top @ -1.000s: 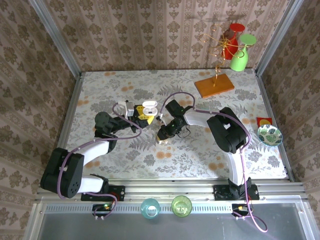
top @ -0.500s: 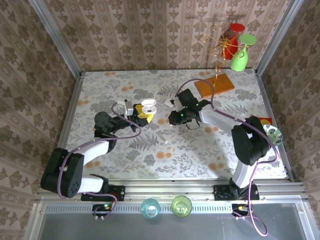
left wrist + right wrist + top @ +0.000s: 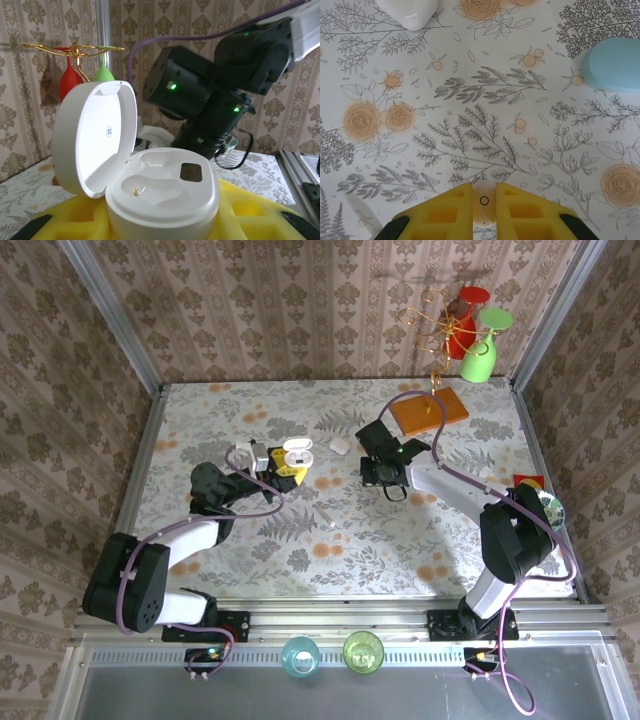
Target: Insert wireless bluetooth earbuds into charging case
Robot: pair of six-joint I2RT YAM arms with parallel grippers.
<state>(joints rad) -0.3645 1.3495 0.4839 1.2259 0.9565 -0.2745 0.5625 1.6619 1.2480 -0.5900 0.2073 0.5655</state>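
Yellow pads (image 3: 445, 212) of your right gripper (image 3: 484, 196) are pinching a tiny white earbud (image 3: 484, 209), the jaws drawn in until only the bud is keeping them apart. The gripper is hovering over the flowered table (image 3: 485, 100) and pointing down at it. A closed white case (image 3: 407, 12) is lying ahead on one side and a blue case (image 3: 615, 65) on the other, both well apart from the bud.

Your left gripper (image 3: 287, 468) is clamping the charging case (image 3: 162, 192) by its base, partly closed on it, with yellow fingers (image 3: 260, 212) showing on either side. The case is sitting upright with its lid (image 3: 95, 137) standing open, and both wells (image 3: 150, 182) are showing empty.

From above, your right gripper is hanging to the right of the charging case, near it but not touching, with the closed white case lying on the table between them. A small white speck (image 3: 331, 524) is lying on the table nearer the arm bases; I cannot tell what it is.
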